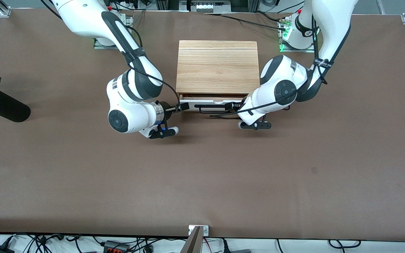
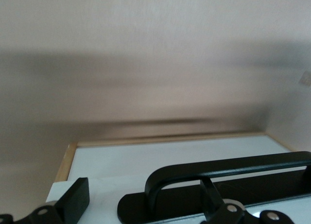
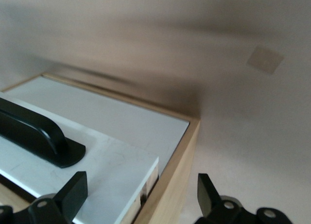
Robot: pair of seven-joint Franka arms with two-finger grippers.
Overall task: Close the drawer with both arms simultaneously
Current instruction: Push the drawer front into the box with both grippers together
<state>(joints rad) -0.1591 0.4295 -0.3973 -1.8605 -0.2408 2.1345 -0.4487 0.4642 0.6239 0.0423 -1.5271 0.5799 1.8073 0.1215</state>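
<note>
The drawer (image 1: 211, 104) stands slightly open in front of the light oak cabinet (image 1: 217, 66); a thin strip of its reddish-brown interior shows. Its white front carries a black bar handle (image 1: 216, 105). My right gripper (image 1: 182, 107) is open at the drawer front's end toward the right arm; in the right wrist view (image 3: 141, 180) its fingers (image 3: 73, 192) straddle the panel's corner (image 3: 107, 156) and the casing edge (image 3: 180, 175). My left gripper (image 1: 237, 104) is open at the other end; in the left wrist view (image 2: 143, 190) its fingers (image 2: 73, 199) straddle the handle's end (image 2: 218, 170).
A black vase (image 1: 4, 105) with a leafy red flower lies toward the right arm's end of the table. A small metal bracket (image 1: 198, 230) sits at the table edge nearest the front camera. Cables run along the table edge by the arm bases.
</note>
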